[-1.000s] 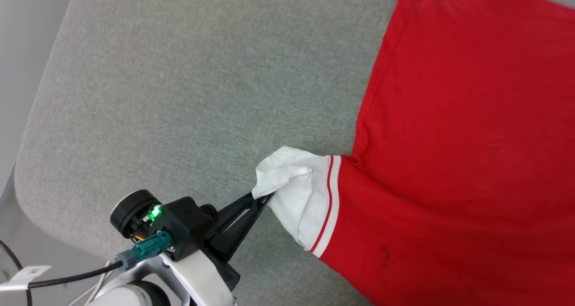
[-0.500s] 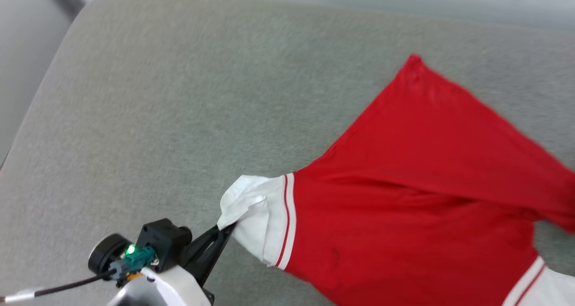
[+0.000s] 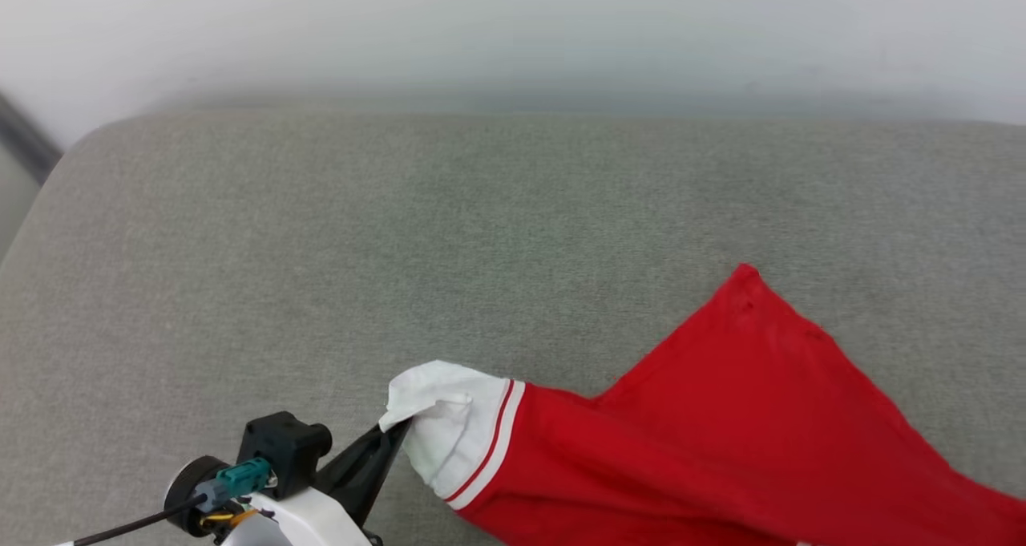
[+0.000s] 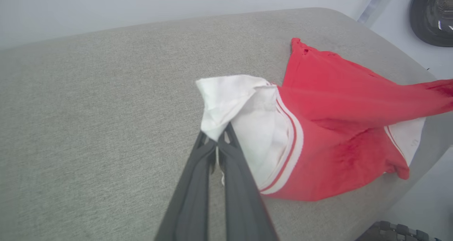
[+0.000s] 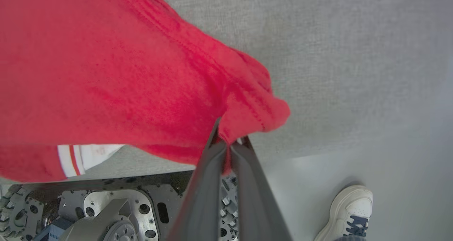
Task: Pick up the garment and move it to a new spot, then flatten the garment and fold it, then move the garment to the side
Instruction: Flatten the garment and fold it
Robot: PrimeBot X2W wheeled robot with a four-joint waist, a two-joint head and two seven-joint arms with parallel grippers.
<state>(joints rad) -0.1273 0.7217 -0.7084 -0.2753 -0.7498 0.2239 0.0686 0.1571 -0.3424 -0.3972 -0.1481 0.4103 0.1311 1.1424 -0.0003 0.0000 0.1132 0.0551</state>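
While the left tool slants forward, it pinches the garment by its sleeve.

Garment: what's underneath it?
The garment, pinched by the left gripper and right gripper, drapes over the grey cushion. The right wrist view shows the robot's metal base below its edge. Whatever lies beneath the red cloth is covered.

You see the red shirt with white, red-striped sleeve ends, pulled tight, one red corner lying on the grey cushion.
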